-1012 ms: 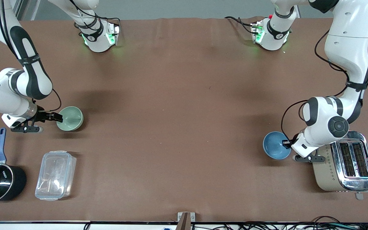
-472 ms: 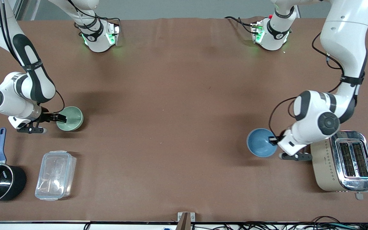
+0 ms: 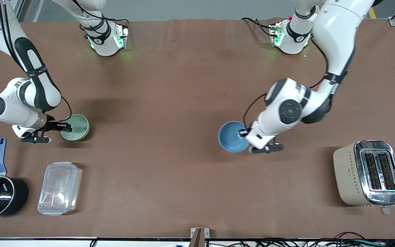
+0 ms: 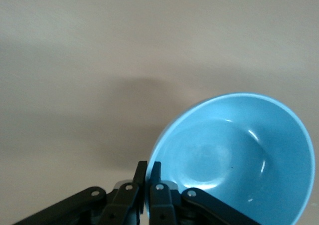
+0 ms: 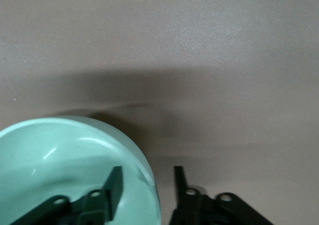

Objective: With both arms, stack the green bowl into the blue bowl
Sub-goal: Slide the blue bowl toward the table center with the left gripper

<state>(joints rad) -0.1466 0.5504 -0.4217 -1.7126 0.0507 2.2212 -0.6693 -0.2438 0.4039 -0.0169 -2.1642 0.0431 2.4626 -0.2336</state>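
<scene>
Only blue bowl gripped: blue bowl [image 3: 232,136] carried toward center; green bowl [image 3: 75,127] unmoved.

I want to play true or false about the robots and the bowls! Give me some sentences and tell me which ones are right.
1. The left gripper has its jaws shut on the rim of the round medium-blue bowl. True.
2. The small pale mint-green bowl sits inside the blue bowl. False: the two bowls are far apart, the green one toward the right arm's end of the table.
3. The right gripper has one jaw inside the green bowl and one outside its rim. True.
4. The shiny beige two-slot toaster holds slices of bread. False: its slots look empty.
5. The clear plastic lidded container lies nearer the front camera than the green bowl. True.
</scene>
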